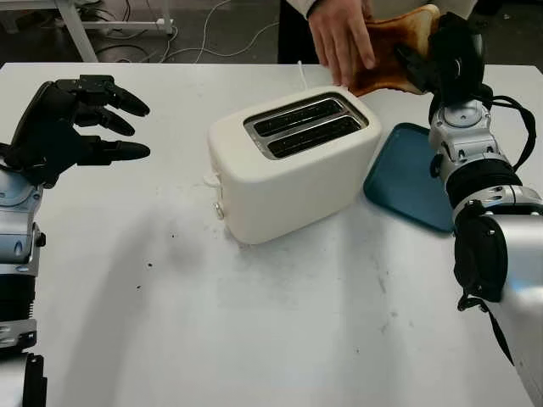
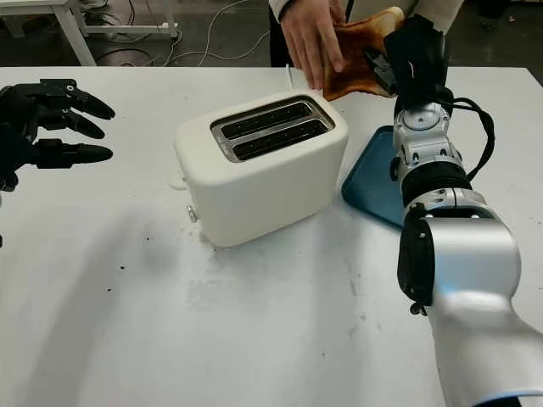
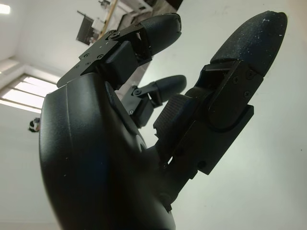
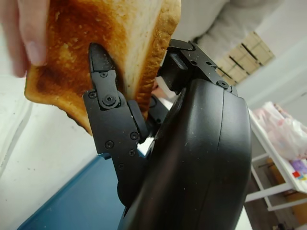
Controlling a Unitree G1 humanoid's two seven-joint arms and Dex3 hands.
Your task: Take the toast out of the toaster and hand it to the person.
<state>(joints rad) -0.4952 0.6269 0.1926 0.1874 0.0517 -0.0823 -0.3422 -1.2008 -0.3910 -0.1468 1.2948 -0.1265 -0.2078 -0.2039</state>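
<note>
1. White table, toaster mid, blue tray just beside.
2. Right hand clamped on toast beyond toaster; person's hand touching toast.
3. Left hand released, raised at far left.

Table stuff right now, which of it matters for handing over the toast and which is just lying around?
Part of the job:
toast, gripped by the right hand at the far side of the table
person's hand, on the toast
toaster, both slots empty

Just lying about:
blue tray, to the right of the toaster
left hand, open, raised left of the toaster
</note>
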